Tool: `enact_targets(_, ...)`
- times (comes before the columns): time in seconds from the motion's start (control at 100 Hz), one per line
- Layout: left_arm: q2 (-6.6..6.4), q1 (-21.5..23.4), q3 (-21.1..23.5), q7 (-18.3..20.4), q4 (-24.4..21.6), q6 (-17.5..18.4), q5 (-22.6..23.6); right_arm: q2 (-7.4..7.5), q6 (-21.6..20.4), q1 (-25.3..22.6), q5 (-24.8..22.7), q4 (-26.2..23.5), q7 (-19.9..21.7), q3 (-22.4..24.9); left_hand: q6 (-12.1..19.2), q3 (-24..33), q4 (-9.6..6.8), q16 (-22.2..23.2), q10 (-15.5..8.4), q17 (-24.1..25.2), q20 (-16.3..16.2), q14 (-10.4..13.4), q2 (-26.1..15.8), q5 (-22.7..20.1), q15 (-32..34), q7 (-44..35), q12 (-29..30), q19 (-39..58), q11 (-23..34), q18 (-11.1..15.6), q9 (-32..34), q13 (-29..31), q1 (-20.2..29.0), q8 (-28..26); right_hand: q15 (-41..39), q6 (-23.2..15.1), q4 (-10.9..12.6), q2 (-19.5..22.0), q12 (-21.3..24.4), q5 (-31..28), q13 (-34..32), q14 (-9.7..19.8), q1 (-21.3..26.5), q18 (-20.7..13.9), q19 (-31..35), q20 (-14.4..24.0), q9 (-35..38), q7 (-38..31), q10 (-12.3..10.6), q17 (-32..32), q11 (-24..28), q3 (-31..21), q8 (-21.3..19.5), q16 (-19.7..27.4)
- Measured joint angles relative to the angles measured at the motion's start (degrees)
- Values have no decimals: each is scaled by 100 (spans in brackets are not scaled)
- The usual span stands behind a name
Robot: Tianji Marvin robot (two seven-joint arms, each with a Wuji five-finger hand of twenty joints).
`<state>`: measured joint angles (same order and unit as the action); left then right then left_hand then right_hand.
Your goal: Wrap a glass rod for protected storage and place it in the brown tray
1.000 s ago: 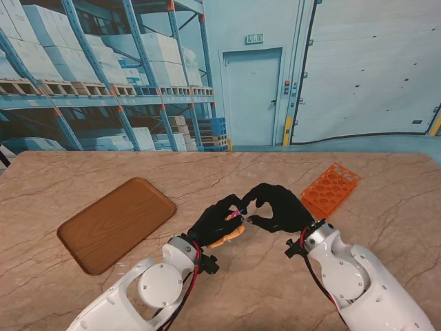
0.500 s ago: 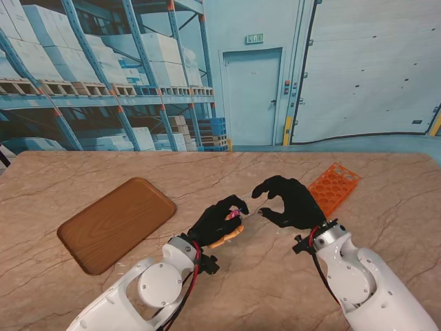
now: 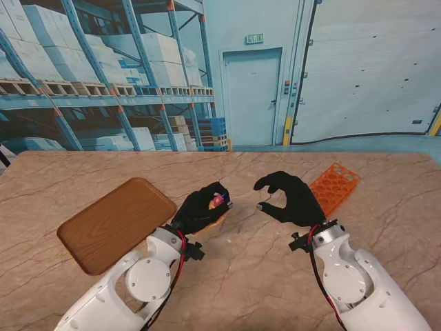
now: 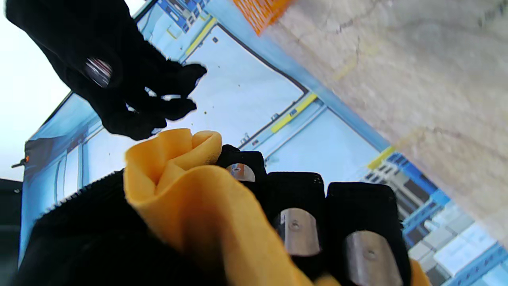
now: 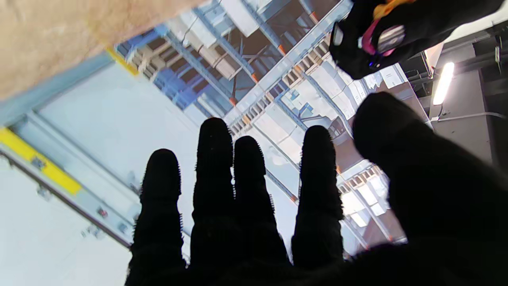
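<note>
My left hand (image 3: 200, 209) is curled round the orange cloth bundle (image 4: 186, 190), lifted off the tabletop (image 3: 248, 269) just beside the brown tray (image 3: 114, 222), which sits at its nine o'clock. The rod itself is hidden from view. My right hand (image 3: 289, 198) hovers spread, holding nothing, at three o'clock.

Lab tabletop: marble-look table (image 3: 386, 179), warehouse-print backdrop (image 3: 103, 69), orange tube rack (image 3: 332, 187).
</note>
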<state>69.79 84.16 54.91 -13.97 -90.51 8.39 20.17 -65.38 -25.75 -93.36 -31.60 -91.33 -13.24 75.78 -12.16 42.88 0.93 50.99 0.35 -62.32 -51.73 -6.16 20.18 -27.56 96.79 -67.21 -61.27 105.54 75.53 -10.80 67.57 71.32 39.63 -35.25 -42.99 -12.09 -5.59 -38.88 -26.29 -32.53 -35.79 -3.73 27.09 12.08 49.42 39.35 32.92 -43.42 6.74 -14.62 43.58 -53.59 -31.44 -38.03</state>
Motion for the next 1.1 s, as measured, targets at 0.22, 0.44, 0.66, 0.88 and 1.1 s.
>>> enact_targets(0.22,-135,31,538,154,-122,113,335,75,122,-76,848,-212,950,-47,9,252,0,5,-55,0,-23,6,8,-84,0,-1,-22,0,0,11,44,0,-58,-73,903,293,73,166,103,578,99,-34,-70,20,-586,0,-79,430,62,65,-556,782,-87,351)
enact_targets(0.44,-233,-102,946,162,115,114,866,129,190,-139,1225,-332,1203,-101,146,658,0,5,-88,-1,-29,29,118,-94,0,-1,-29,0,0,36,94,0,-121,-81,1205,353,74,172,165,649,99,-88,-70,34,-868,0,-85,541,115,65,-642,1037,-88,427)
enact_targets(0.66,-255,-510,985,-133,901,-352,1244,128,216,-163,1096,-368,1143,-121,210,865,0,5,-139,-3,-29,51,210,-153,0,-1,-84,0,0,62,96,0,-253,-82,1205,353,74,172,197,649,99,-89,-70,83,-885,57,-85,542,116,63,-643,1089,-147,427)
enact_targets(0.88,-317,-832,959,-291,1585,-746,1954,121,292,-187,1043,-411,1083,-129,289,867,1,6,-139,-3,-14,51,210,-153,1,-1,-91,0,0,63,95,0,-253,-82,1140,353,124,172,198,649,99,-90,-70,84,-885,141,-85,543,116,63,-643,1091,-156,368)
enact_targets(1.1,-324,-983,963,-576,2146,-1033,1918,120,308,-199,1011,-424,1067,-129,291,869,1,5,-139,-3,-7,51,210,-153,1,-1,-97,0,-42,64,94,0,-253,-82,1137,353,124,172,198,639,99,-90,-70,84,-885,153,-85,543,116,63,-643,1091,-166,362)
